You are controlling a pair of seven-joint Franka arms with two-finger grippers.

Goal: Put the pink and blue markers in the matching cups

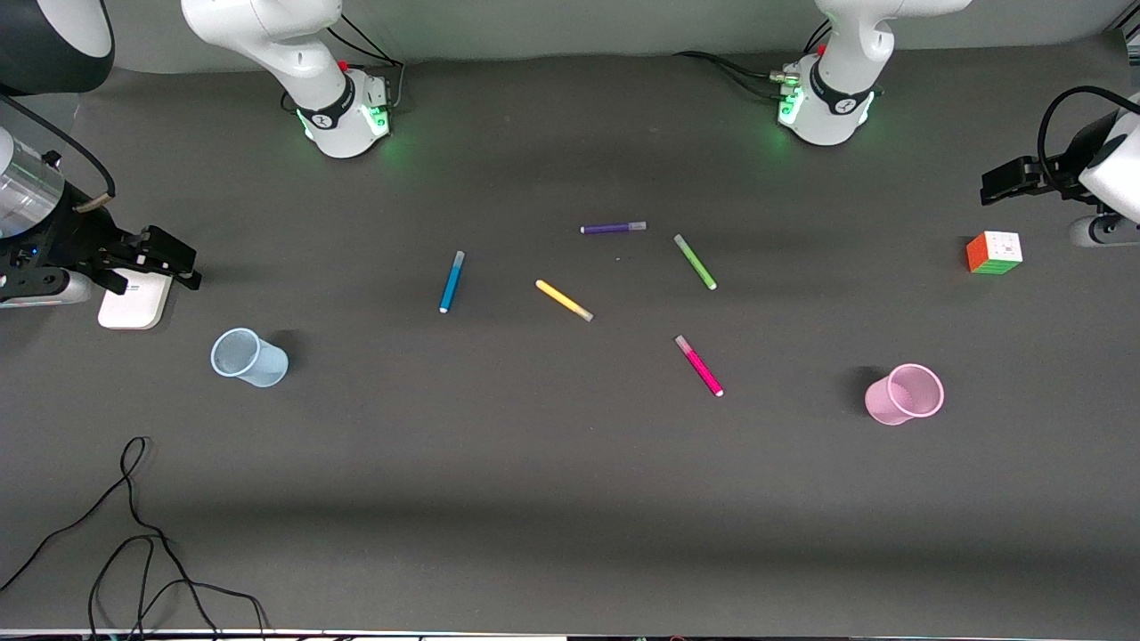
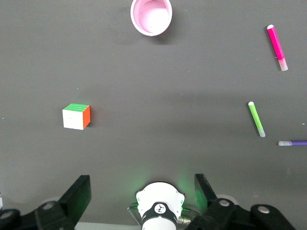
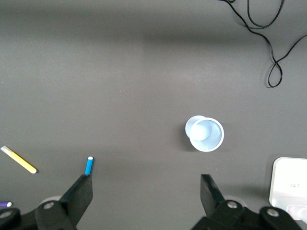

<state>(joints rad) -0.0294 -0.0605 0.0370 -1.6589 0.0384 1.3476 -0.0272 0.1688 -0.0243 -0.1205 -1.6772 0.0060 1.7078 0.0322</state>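
Observation:
The blue marker [image 1: 452, 281] and the pink marker [image 1: 699, 366] lie flat in the middle of the table. The pale blue cup [image 1: 249, 358] stands upright toward the right arm's end, the pale pink cup [image 1: 904, 393] toward the left arm's end. My right gripper [image 1: 183, 265] hangs open and empty over the table's edge beside the blue cup [image 3: 205, 133]; the blue marker's tip [image 3: 88, 166] shows by one finger. My left gripper [image 1: 990, 185] hangs open and empty over the left arm's end; its view shows the pink cup [image 2: 151, 17] and pink marker [image 2: 277, 41].
A purple marker [image 1: 613, 228], a green marker [image 1: 695, 262] and a yellow marker [image 1: 563, 300] lie among the task markers. A colour cube [image 1: 994, 252] sits under the left gripper's area. A white flat device [image 1: 135, 299] lies below the right gripper. Black cables [image 1: 134, 534] trail near the front camera.

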